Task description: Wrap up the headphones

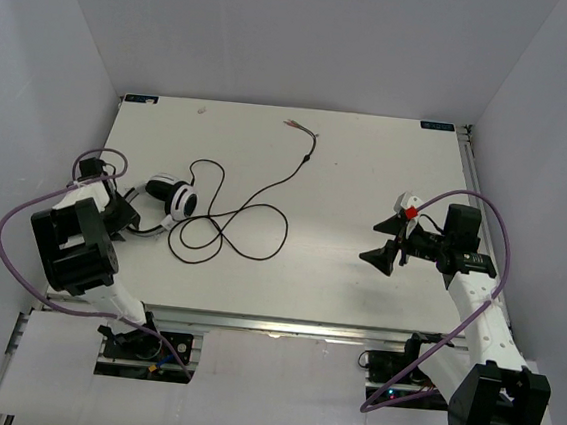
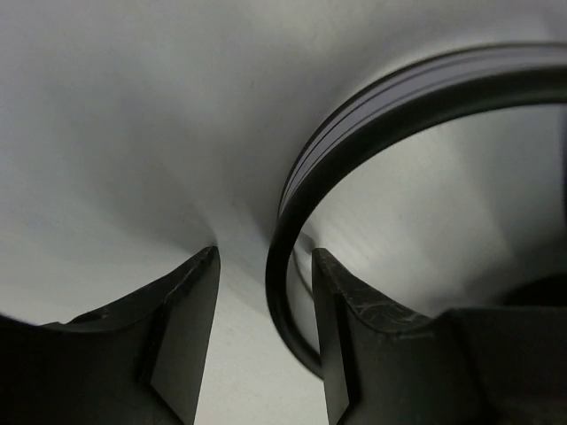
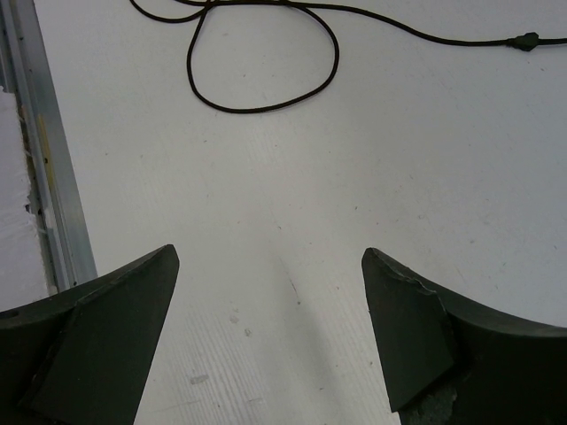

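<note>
Left wrist view: the left gripper (image 2: pixel 265 266) straddles the thin black band of the headphones (image 2: pixel 381 111). The band sits close against one finger with a gap at the other, so it is not clamped yet. The right gripper (image 3: pixel 270 261) gapes empty over the table (image 3: pixel 292 204), and the cord (image 3: pixel 266 104) loops well ahead of it.

Risk, my judgement: an off-centre pinch could let the curved band squirt out sideways, which would shove the headset and tangle the slack cord.
</note>
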